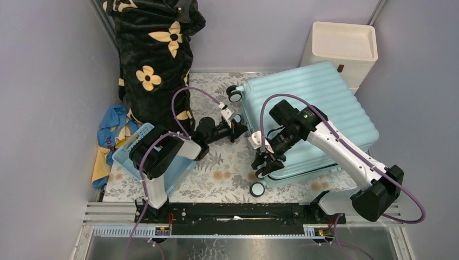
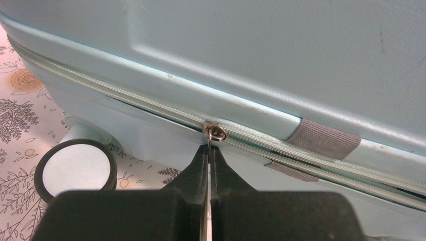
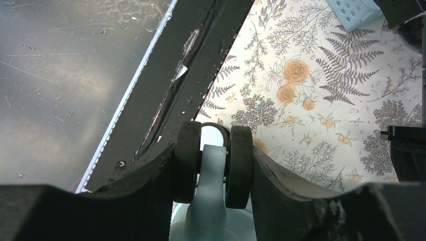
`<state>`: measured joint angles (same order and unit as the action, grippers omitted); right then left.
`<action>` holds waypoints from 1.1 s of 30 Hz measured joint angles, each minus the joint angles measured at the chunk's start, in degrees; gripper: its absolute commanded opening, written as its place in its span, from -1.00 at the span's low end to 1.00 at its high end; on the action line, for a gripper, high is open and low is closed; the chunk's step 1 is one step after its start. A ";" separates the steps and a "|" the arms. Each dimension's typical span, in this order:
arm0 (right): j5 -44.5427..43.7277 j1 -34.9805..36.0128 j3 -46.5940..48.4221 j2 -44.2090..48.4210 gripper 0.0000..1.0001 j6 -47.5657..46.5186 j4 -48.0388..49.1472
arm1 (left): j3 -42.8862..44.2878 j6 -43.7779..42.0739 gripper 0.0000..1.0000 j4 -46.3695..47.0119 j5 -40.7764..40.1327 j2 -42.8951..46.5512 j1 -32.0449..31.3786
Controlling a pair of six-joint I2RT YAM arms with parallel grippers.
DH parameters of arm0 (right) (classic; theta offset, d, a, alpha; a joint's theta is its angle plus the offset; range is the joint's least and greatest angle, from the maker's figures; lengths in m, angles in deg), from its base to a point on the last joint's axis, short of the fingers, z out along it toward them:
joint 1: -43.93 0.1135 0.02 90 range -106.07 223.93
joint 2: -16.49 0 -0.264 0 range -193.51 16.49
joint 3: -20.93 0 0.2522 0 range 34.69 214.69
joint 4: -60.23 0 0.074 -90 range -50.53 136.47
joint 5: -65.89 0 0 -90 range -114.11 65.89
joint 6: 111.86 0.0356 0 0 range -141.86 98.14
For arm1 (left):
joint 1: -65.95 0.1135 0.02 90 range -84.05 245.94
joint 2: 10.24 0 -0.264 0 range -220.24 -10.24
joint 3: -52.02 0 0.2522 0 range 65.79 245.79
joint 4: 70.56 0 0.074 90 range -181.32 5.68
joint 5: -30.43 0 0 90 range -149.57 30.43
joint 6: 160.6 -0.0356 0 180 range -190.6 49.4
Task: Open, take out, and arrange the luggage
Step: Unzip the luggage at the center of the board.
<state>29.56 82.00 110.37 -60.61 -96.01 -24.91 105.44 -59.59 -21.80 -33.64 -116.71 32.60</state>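
The luggage (image 1: 319, 103), a pale aqua ribbed hard-shell suitcase, lies flat and closed on the floral mat. My left gripper (image 1: 238, 130) is at its left side. In the left wrist view the gripper (image 2: 209, 149) is shut on the thin pull tab of the metal zipper slider (image 2: 216, 132), which sits on the aqua zipper line of the shell (image 2: 251, 50). My right gripper (image 1: 263, 165) is at the suitcase's near left corner. In the right wrist view the gripper (image 3: 213, 160) is clamped on both sides of a black double caster wheel (image 3: 239, 165) on its aqua stem.
A small blue basket (image 1: 138, 149) stands under the left arm, with blue-yellow cloth (image 1: 111, 135) beside it. A black flowered bag (image 1: 157, 54) stands at the back left and a cream drawer unit (image 1: 343, 46) at the back right. Other suitcase wheels (image 1: 257, 189) (image 1: 234, 94) stick out. The black base rail (image 1: 233, 211) runs along the near edge.
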 measured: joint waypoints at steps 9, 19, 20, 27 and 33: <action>-0.07 0.00 -0.15 0.15 -0.84 0.07 0.15 | -0.70 0.20 -1.00 1.09 1.11 0.07 0.00; -0.52 0.07 -2.08 1.49 -0.84 0.44 1.92 | 1.55 5.18 -1.00 -5.25 1.11 1.29 2.36; -0.55 0.07 -2.29 1.64 -0.84 0.48 2.12 | 2.64 6.14 -1.00 -6.97 1.16 1.29 2.84; -0.57 0.07 -4.00 2.73 -0.85 0.50 3.48 | 9.31 10.93 -1.00 -17.59 2.25 0.81 5.62; -0.46 0.07 -5.14 3.30 -0.85 0.50 4.57 | 15.23 15.67 -1.00 -21.16 3.32 -2.75 8.70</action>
<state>29.10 82.06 105.24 -57.31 -95.51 -20.34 120.68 -43.92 -42.95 -30.32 -119.47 41.30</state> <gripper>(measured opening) 0.546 0.011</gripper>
